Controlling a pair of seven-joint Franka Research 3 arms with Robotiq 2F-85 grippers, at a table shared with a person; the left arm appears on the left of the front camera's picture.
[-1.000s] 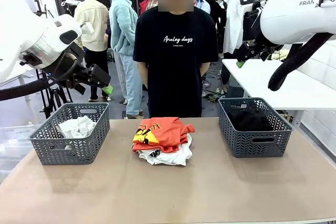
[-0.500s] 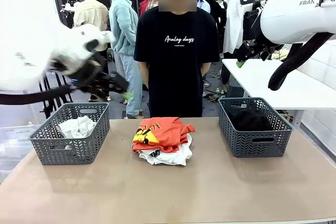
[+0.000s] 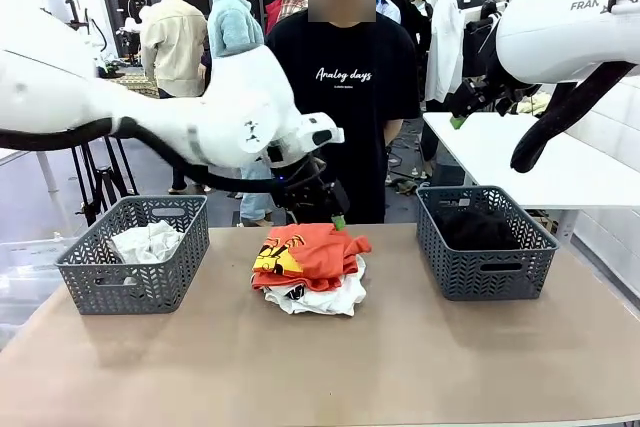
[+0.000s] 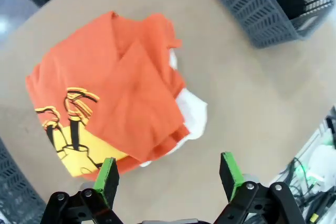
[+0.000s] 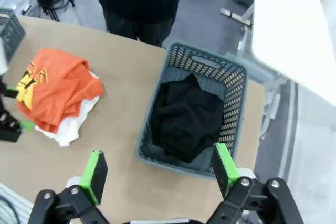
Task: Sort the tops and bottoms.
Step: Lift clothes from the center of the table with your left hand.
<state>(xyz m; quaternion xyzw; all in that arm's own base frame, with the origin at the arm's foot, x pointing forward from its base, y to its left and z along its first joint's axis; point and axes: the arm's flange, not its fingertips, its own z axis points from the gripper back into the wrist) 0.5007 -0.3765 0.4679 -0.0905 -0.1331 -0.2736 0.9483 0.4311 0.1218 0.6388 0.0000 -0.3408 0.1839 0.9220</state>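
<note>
A pile of tops lies at the table's middle, with an orange-red T-shirt (image 3: pixel 310 252) (image 4: pixel 110 103) (image 5: pixel 52 90) carrying a yellow and black print on top. Beneath it is a white top (image 3: pixel 325 297) (image 4: pixel 191 111) (image 5: pixel 71 124). My left gripper (image 3: pixel 330 212) (image 4: pixel 168 174) hangs open just above the pile's far side, nothing between its fingers. White tops (image 3: pixel 145 242) lie in the left basket. Black bottoms (image 3: pixel 475 229) (image 5: pixel 186 119) lie in the right basket. My right gripper (image 3: pixel 460 115) (image 5: pixel 158 171) is open and empty, high above the right basket.
The dark grey left basket (image 3: pixel 100 287) (image 4: pixel 10 192) and right basket (image 3: pixel 490 272) (image 4: pixel 252 3) (image 5: pixel 231 82) flank the pile. A person in a black T-shirt (image 3: pixel 340 97) stands at the far edge. A white table (image 3: pixel 520 152) is behind on the right.
My left arm has swung from above the left basket rightwards and down to the pile. The right arm and the clothes have not moved.
</note>
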